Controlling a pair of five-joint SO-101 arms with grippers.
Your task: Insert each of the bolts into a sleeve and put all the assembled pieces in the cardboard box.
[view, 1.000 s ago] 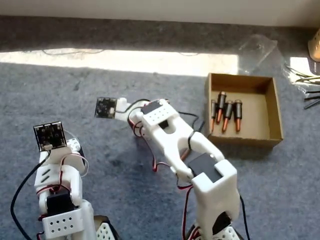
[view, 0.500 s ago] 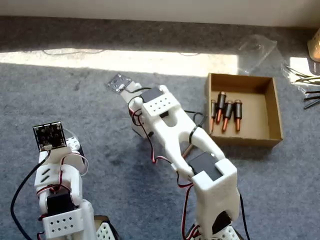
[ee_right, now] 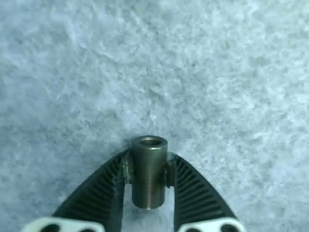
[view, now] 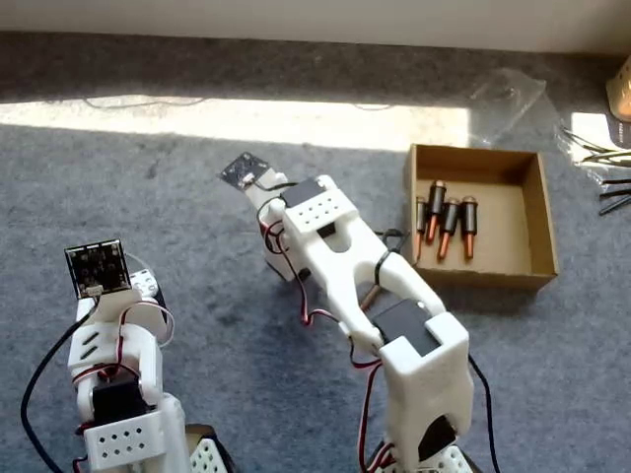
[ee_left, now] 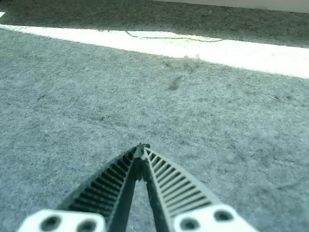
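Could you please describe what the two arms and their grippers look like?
Both the left arm and right arm are white blocky plastic shells with black servos, red and black wires and a dark square camera board at the wrist. The left gripper and right gripper have dark ribbed tapering fingers on white bases with screw holes.

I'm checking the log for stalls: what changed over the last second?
The right arm stretched its wrist farther out toward the sunlit strip, mostly in the first half second; its pincer grips a sleeve. The left arm, the cardboard box and its four assembled pieces stayed put.
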